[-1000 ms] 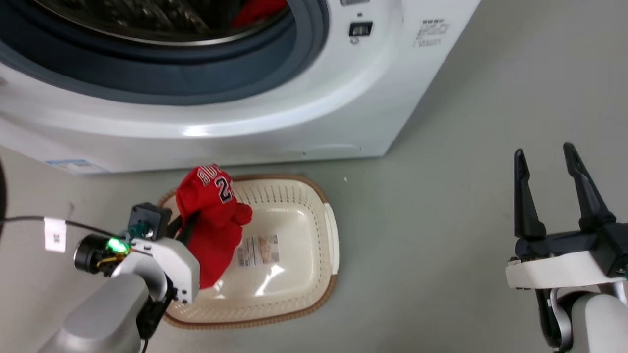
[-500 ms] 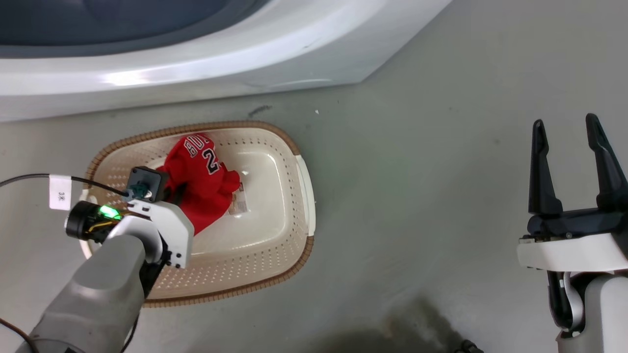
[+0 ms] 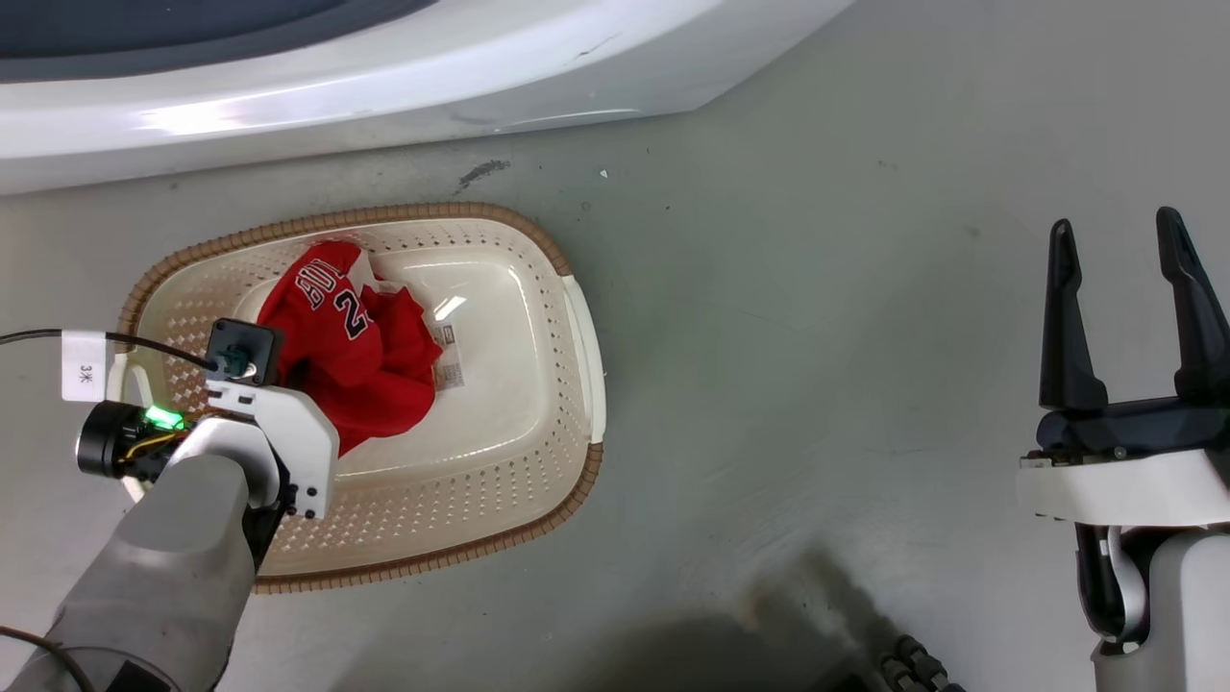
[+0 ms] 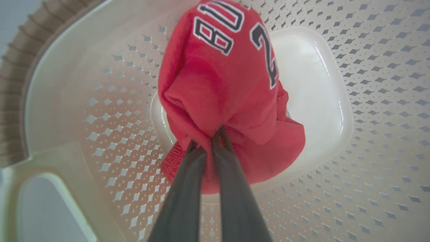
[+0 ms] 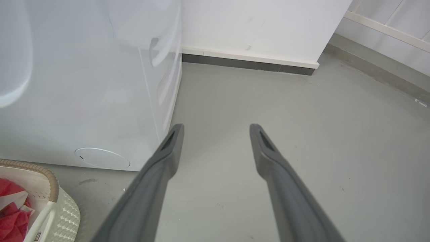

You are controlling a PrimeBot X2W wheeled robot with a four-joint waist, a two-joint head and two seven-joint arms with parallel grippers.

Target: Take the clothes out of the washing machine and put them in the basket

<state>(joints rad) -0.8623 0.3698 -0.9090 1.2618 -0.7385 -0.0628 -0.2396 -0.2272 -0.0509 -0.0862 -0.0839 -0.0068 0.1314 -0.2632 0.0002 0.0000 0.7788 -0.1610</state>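
**Letting go of the red shirt inside the basket**

My left claw (image 4: 206, 137) is pinched almost closed on a fold of the red garment (image 4: 218, 84), the one with the white-edged lettering. The cloth bunches up just beyond my fingertips. It is inside the basket (image 4: 67, 101), above the smooth bottom and within the perforated walls. From my wrist I cannot be sure its lower folds rest on the plastic, though from the head view it looks slumped there.

To do this step well, I judge I should spread my fingers fully while I am low and inside the rim. Then I should draw back straight along my own fingers, so no hem snags and gets dragged over the brown edge.

My right claw (image 3: 1115, 221) stands wide and empty over the bare floor (image 3: 817, 336), well apart from the basket. The washing machine (image 3: 384, 86) stands just past the basket's far rim, and I reckon I go there next.
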